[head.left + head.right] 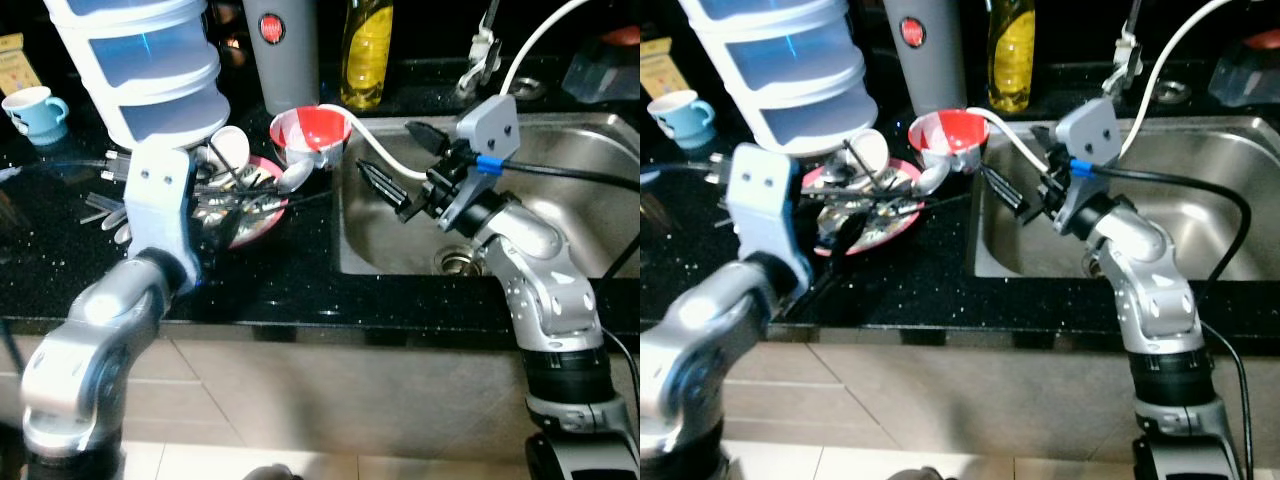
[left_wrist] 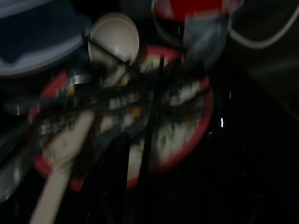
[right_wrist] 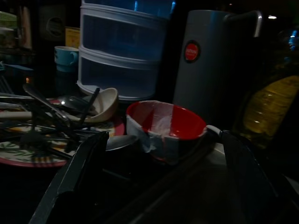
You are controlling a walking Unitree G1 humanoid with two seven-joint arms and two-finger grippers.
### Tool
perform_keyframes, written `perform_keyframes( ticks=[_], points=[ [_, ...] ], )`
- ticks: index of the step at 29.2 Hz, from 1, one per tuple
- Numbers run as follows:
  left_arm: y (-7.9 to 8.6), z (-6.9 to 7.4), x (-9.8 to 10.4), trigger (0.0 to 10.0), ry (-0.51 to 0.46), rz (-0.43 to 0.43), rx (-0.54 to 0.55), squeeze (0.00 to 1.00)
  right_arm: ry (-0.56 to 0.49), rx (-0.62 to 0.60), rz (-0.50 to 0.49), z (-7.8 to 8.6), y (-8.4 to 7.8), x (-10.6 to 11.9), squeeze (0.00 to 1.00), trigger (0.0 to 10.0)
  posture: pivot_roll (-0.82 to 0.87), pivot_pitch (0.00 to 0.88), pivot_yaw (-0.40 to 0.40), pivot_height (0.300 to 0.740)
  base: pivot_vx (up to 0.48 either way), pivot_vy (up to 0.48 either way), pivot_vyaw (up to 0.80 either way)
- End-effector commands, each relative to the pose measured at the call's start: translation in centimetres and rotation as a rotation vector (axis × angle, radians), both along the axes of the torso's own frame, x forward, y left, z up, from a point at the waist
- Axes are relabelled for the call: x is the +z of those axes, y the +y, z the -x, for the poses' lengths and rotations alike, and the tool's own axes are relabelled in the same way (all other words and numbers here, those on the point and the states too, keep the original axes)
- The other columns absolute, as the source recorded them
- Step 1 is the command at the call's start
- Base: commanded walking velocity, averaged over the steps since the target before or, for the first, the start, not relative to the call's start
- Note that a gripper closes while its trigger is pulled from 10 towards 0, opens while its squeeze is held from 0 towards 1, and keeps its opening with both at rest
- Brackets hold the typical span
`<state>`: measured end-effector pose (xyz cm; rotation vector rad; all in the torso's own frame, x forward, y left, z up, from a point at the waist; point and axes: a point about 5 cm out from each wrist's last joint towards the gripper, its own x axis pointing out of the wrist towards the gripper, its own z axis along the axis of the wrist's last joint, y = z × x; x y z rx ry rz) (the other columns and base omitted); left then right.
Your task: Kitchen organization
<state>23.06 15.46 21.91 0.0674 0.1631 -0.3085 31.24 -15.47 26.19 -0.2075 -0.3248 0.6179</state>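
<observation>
A red-rimmed plate (image 1: pixel 262 222) heaped with several spoons, forks and dark utensils (image 2: pixel 117 107) lies on the black counter left of the sink. A small white bowl (image 1: pixel 231 147) rests at its back edge. Behind the plate stands a red and white bowl (image 1: pixel 311 131). My left gripper (image 1: pixel 840 240) points nearly level over the near edge of the plate, above the utensils; its wrist view is blurred. My right gripper (image 1: pixel 383 146) hovers over the sink's left rim and points at the red bowl (image 3: pixel 166 126). It is open wide, with nothing between its fingers (image 3: pixel 77 170).
A steel sink (image 1: pixel 590 190) with a drain (image 1: pixel 457 262) fills the right side, and a white hose (image 1: pixel 385 150) runs across it. At the back stand stacked white and blue containers (image 1: pixel 150 70), a grey flask (image 1: pixel 288 50), a yellow bottle (image 1: pixel 367 50) and a blue mug (image 1: pixel 35 110).
</observation>
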Motion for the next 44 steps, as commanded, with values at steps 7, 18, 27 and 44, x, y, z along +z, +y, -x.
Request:
perform_keyframes(
  ticks=[7,18,27,44],
  points=[
    [1.2,2.6,-1.6,10.0,0.119,-0.008,0.054,0.0,0.013,0.042,-0.004,0.0,0.6,-0.1,0.0,10.0,0.2,0.011,0.089,0.74,0.0,0.0,0.0],
    [2.0,2.1,-2.8,9.2,0.189,0.116,0.103,0.0,-0.005,0.051,0.002,0.0,1.0,0.0,0.0,10.0,0.19,0.0,0.084,0.74,0.0,0.0,0.0],
    [2.4,1.3,-4.1,0.0,0.246,0.177,0.116,0.0,-0.03,0.027,-0.011,-0.1,0.8,0.5,0.0,10.0,0.18,0.0,0.08,0.74,0.0,0.0,0.0],
    [0.9,0.4,0.3,10.0,-0.02,0.181,-0.058,0.0,-0.048,-0.005,-0.039,-0.5,0.8,0.8,0.0,10.0,0.18,0.0,0.082,0.74,0.0,0.0,0.0]
  ],
)
